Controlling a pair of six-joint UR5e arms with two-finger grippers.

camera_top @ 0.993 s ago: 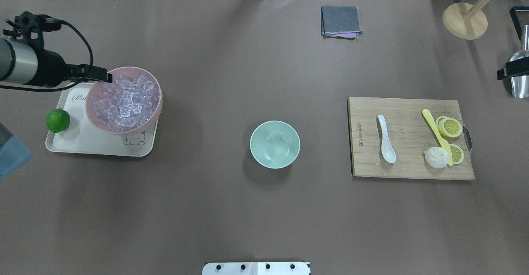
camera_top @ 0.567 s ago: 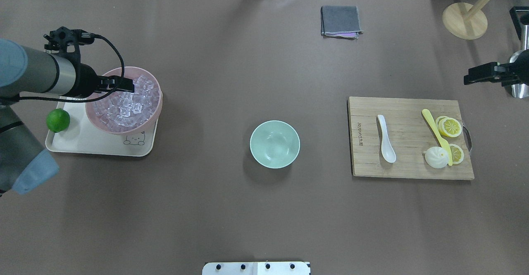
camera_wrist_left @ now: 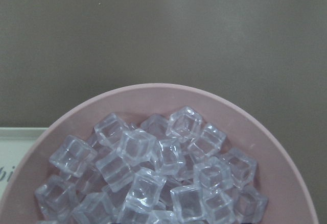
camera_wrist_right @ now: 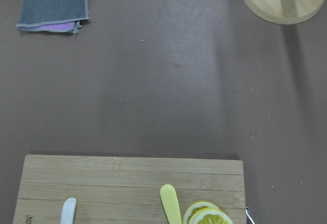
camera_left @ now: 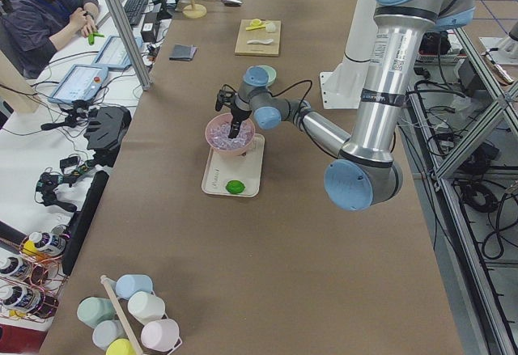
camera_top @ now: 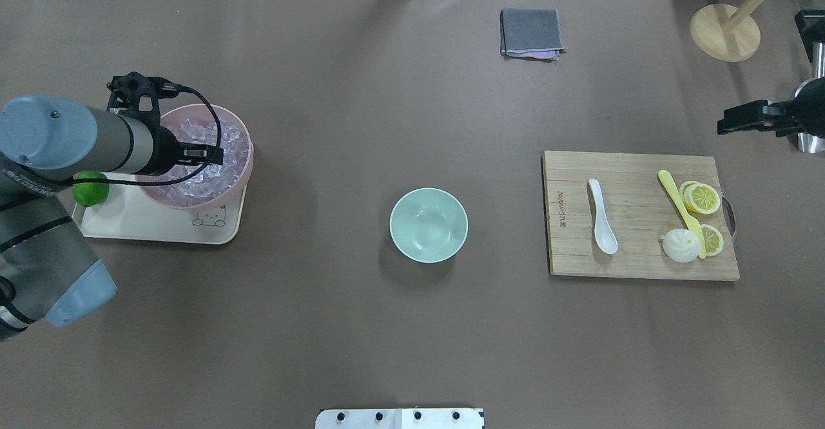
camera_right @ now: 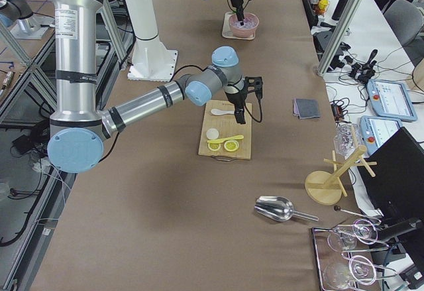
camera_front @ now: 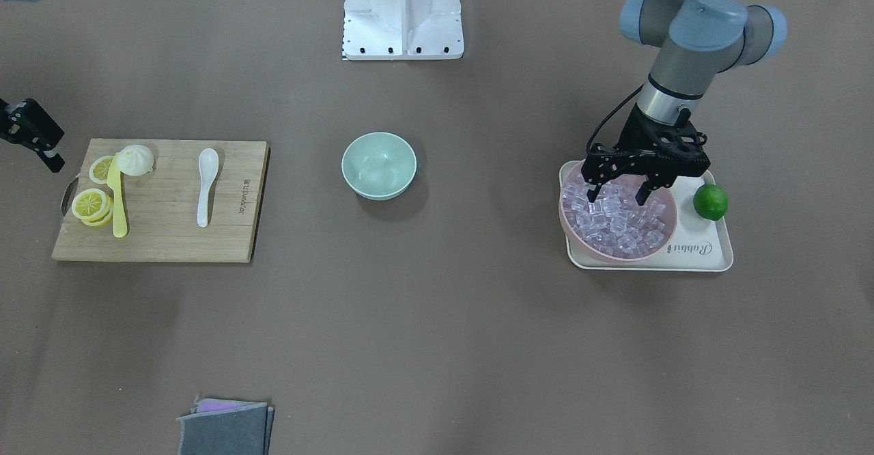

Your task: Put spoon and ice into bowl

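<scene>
The white spoon [camera_top: 602, 216] lies on the wooden cutting board [camera_top: 638, 261], scoop toward me; it also shows in the front view [camera_front: 205, 185]. The mint-green bowl [camera_top: 428, 225] stands empty at the table's middle. The ice [camera_front: 621, 226] is a heap of clear cubes in a pink bowl [camera_front: 614, 253], close up in the left wrist view [camera_wrist_left: 148, 168]. My left gripper [camera_front: 619, 201] is open, just above the ice, fingers pointing down. My right gripper [camera_top: 725, 125] hovers off the board's far right corner, away from the spoon; its jaws are open.
The pink bowl sits on a white tray [camera_top: 155, 223] with a lime [camera_front: 710, 202]. A yellow knife [camera_top: 677, 200], lemon slices [camera_top: 701, 198] and a white bun [camera_top: 680, 247] share the board. A grey cloth [camera_top: 531, 33] and a wooden stand [camera_top: 725, 33] are at the far edge.
My left gripper has moved from the pink bowl's left rim to over the ice. My right gripper has come in from the table's right edge toward the board.
</scene>
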